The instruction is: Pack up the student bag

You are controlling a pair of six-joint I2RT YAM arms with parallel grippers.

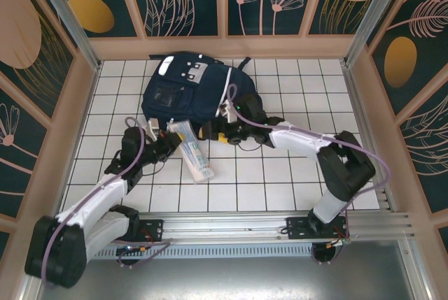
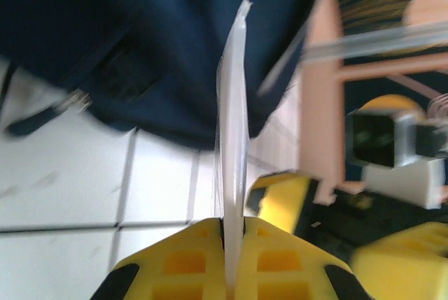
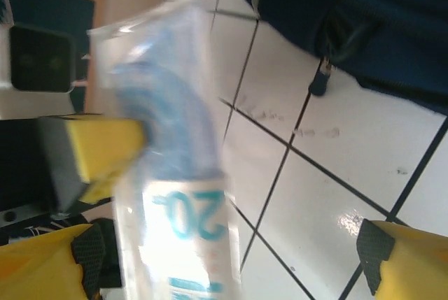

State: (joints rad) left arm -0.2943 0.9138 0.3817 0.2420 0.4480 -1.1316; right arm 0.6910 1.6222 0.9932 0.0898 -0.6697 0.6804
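Bag point(image 1: 183, 90): looks soft, floppy, bulky, best taken by zip pull point(image 3: 322, 84) ahead of right tool point(image 3: 231, 265) | left tool point(image 2: 233, 244): pinching clear packet point(image 2: 234, 118) | right tool: spread wide

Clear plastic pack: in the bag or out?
Out. The clear pack sits over the tiles beside the student bag, edge pinched by the left gripper.

White arm links point(image 1: 297, 136), black joints point(image 1: 346, 174), purple cables point(image 1: 142, 150)
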